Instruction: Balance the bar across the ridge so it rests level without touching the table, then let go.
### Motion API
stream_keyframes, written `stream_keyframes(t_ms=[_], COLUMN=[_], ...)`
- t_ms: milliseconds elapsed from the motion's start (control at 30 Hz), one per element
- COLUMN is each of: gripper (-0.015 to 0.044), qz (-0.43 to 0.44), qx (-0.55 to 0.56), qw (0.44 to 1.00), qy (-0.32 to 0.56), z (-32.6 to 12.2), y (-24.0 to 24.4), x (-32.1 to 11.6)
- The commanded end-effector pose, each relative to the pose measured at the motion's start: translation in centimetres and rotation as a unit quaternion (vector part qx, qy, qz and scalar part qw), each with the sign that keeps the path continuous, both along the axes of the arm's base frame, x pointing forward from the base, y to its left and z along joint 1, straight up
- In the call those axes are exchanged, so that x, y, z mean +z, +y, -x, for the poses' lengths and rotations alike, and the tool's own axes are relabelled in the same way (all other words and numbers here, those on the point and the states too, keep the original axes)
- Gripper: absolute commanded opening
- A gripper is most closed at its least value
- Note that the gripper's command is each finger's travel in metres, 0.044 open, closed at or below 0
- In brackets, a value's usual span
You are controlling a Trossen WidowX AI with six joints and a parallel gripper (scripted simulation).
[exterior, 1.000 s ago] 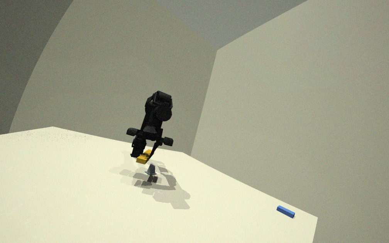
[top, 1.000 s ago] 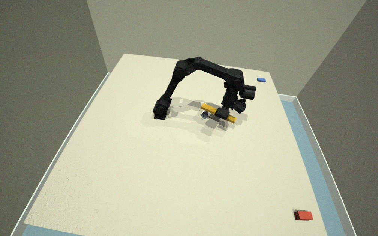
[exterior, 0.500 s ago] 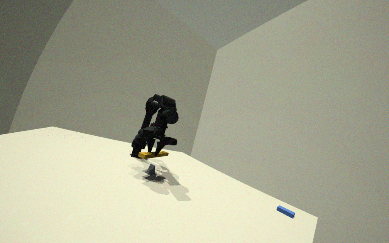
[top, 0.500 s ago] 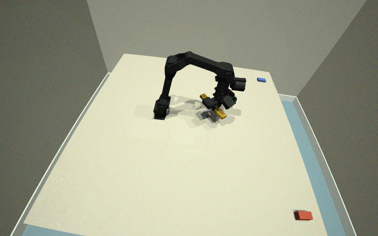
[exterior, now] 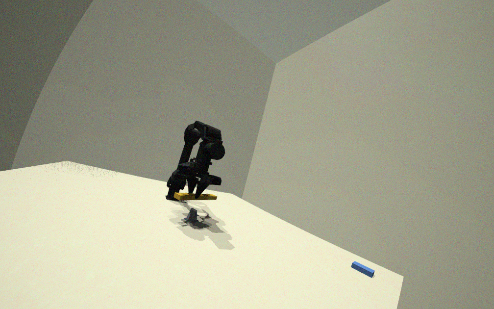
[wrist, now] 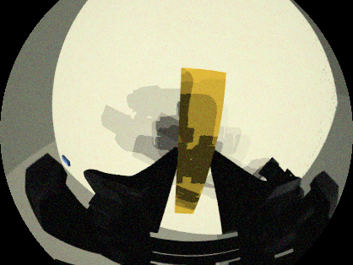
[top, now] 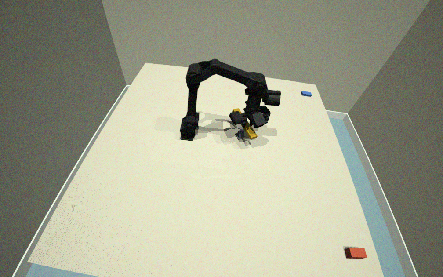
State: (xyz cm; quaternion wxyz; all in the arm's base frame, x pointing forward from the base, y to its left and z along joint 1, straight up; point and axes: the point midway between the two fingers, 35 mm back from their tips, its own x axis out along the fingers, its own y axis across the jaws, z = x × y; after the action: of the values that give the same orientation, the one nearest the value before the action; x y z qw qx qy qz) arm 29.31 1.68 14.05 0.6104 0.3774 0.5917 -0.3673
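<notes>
My gripper (top: 247, 125) (exterior: 194, 195) (wrist: 194, 152) points down and is shut on the yellow bar (top: 250, 131) (exterior: 208, 196) (wrist: 203, 86) near its middle. The bar hangs in the air and looks about level. The small grey ridge (top: 240, 134) (exterior: 192, 215) stands on the table in the arm's shadow. In the exterior view it is below the bar, with a clear gap between them. In the top view it shows just left of the bar's near end. In the wrist view I cannot make out the ridge; the bar and dark shadows cover that area.
A blue block (top: 306, 93) (exterior: 362, 269) (wrist: 66, 160) lies near the table's far right corner in the top view. A red block (top: 357, 253) lies near the front right edge. The arm's base stands left of the ridge in the top view.
</notes>
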Motion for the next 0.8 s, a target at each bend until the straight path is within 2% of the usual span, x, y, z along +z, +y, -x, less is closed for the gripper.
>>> stream_keyframes(t_ms=[0, 767], gripper=[0.0, 0.0], qz=[-0.002, -0.002], qx=[-0.002, -0.004], qw=[1.0, 1.0], qy=[0.002, 0.002], z=[0.2, 0.4], y=[0.0, -0.1], x=[-0.6, -3.8])
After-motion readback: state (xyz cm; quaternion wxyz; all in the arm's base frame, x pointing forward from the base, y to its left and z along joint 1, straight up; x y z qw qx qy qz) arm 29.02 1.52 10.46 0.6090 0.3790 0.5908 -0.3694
